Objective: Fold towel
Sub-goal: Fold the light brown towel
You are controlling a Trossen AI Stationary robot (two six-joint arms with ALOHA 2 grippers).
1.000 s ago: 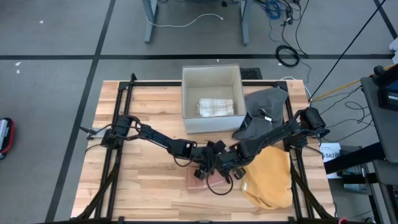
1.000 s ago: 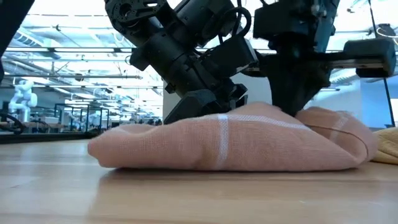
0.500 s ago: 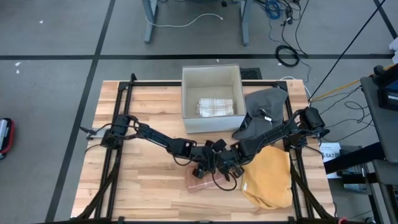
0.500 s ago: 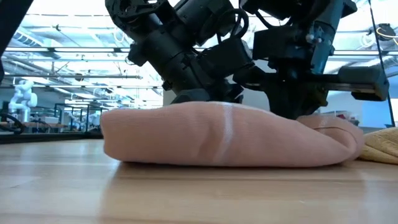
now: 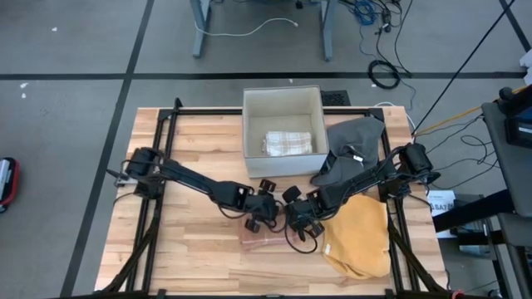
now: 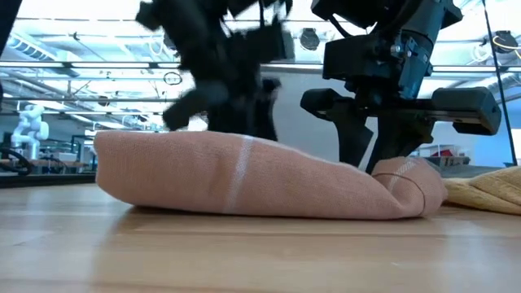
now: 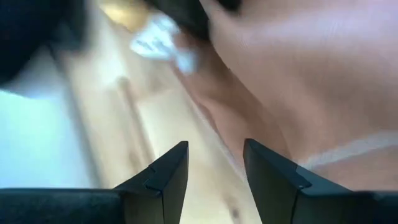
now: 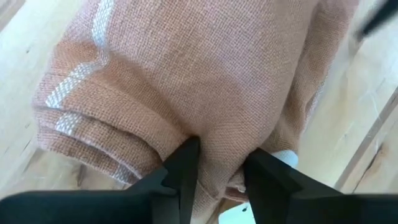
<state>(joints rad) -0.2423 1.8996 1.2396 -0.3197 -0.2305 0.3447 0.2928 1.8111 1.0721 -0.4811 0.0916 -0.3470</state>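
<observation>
A pink towel (image 5: 268, 237) with a pale stripe lies folded into a thick pad on the wooden table (image 5: 191, 249), and it fills much of the low view (image 6: 244, 175). My left gripper (image 7: 214, 146) is open and hangs just above the towel's far left part (image 5: 256, 223), with nothing between its fingers. My right gripper (image 8: 222, 148) is open and stands over the towel's right end (image 6: 373, 163), fingers pointing down. My right gripper comes from above onto the towel's folded right end (image 8: 217, 127). Its two fingertips (image 8: 186, 155) rest on the cloth, and a low ridge of several layers bulges between the parted fingers. The towel lies flat on the table.
A white box (image 5: 283, 100) at the far middle holds a folded checked cloth (image 5: 288, 143). A grey cloth (image 5: 353, 145) lies to the right of the box. A yellow cloth (image 5: 362, 241) lies at the near right, close beside the towel. Black frame rails (image 5: 154, 208) run along both sides.
My left gripper has risen off the towel and drawn back toward the table's left. My right gripper has sunk a little and opened at the towel's right end. The towel has slid slightly toward the left and its raised middle has settled flatter.
</observation>
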